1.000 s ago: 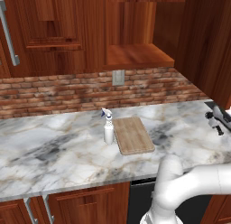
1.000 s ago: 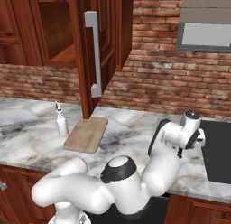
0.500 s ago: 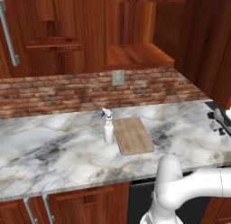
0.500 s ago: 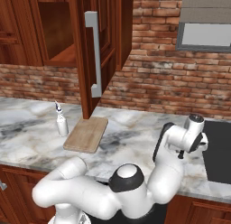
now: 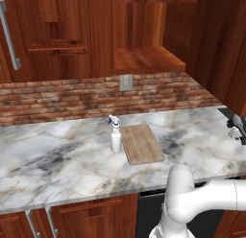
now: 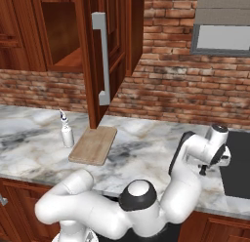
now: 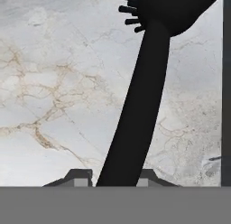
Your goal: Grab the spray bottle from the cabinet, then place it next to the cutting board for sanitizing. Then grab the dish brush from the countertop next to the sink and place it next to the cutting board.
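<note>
We see our gripper (image 7: 109, 177) with its 2 jaws narrowed against the handle of the black dish brush (image 7: 140, 101), which lies on the marble countertop (image 7: 54, 83) and runs away from between the jaws to its bristled head.

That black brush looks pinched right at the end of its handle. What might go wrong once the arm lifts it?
The dish brush sits between the finger tips near its handle end, with the bristled head far out, so it may swing or slip when lifted. The spray bottle stands right beside the cutting board, so setting the brush down on that side might knock it over. The open cabinet door hangs over the board and the arm may clip it.
</note>
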Controlling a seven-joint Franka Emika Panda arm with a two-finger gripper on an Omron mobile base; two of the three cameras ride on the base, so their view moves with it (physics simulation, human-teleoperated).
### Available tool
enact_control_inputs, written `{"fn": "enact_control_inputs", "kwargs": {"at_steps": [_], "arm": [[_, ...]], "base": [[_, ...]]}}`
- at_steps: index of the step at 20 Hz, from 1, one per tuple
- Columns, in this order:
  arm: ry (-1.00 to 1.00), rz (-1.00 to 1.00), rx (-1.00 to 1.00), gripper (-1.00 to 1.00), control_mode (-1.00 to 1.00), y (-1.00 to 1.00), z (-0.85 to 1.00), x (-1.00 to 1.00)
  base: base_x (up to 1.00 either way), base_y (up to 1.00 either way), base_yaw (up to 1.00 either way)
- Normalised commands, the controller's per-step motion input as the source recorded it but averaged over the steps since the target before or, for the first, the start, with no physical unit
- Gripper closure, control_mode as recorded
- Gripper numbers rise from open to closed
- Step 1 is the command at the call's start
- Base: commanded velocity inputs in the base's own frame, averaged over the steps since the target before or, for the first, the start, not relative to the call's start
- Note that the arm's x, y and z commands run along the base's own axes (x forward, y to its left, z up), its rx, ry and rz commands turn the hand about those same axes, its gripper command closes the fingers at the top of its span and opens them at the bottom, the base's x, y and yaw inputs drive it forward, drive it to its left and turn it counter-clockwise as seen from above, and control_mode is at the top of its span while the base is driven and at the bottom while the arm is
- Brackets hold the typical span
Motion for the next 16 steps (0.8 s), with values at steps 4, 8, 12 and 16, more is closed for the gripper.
{"fn": "enact_control_inputs", "kwargs": {"at_steps": [4, 8, 12, 16], "arm": [[0.0, -0.02, 0.04, 1.0, -1.0, -0.17, 0.16, -0.91], [-0.06, -0.01, 0.09, 1.0, -1.0, -0.09, 0.69, -1.0], [-0.21, 0.0, 0.13, 1.0, -1.0, -0.01, 1.0, -0.98], [-0.2, 0.0, 0.14, 1.0, -1.0, 0.09, 1.0, -0.93]], "base": [[0.0, 0.0, 0.0], [0.0, 0.0, 0.0], [0.0, 0.0, 0.0], [0.0, 0.0, 0.0]]}}
